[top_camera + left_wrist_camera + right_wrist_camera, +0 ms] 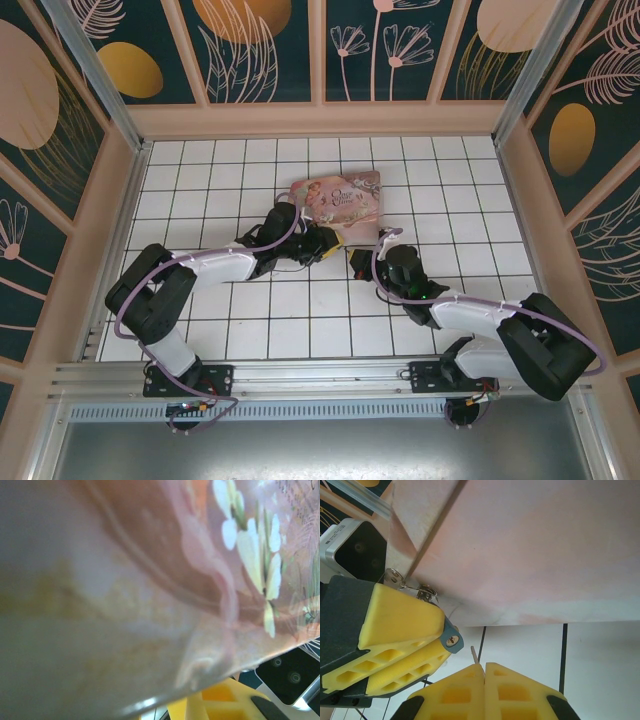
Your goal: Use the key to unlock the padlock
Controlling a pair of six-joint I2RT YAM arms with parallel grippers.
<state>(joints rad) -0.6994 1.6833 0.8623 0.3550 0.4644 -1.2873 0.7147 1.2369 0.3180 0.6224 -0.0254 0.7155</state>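
Starting nearest, in the right wrist view: noting the right end effector (pixel 484 672) clamped fully shut, yellow pads pressing flat together. Seeing the key (pixel 473 655) pinched there, with a thin metal sliver poking out past the tips. Reading its long axis as pointing up the view and leaning slightly left.

Moving just beyond, up and left of that tip: finding the padlock (pixel 451 639), bluish-grey, turning a small round pale face toward the camera, probably the keyhole end. Placing it just beside the key tip but apart, not touching. Seeing it nipped at the fingertips of the left end effector (pixel 439 636), which is closing almost completely around it.

Going farther: spotting a small metal hasp (pixel 417 591) at the edge of the pink tin box (pixel 545 545). Not managing to trace the shackle, so not saying whether it passes through the hasp.

Checking from above: finding both end effectors meeting at the near edge of the box, low over the tiled bench (pixel 300 310).

Judging the coming move: needing the key tip carried left and a little up, then tilted to line up with that round face. Expecting the right arm to do this, being the one gripping the key and sitting right beside the lock.
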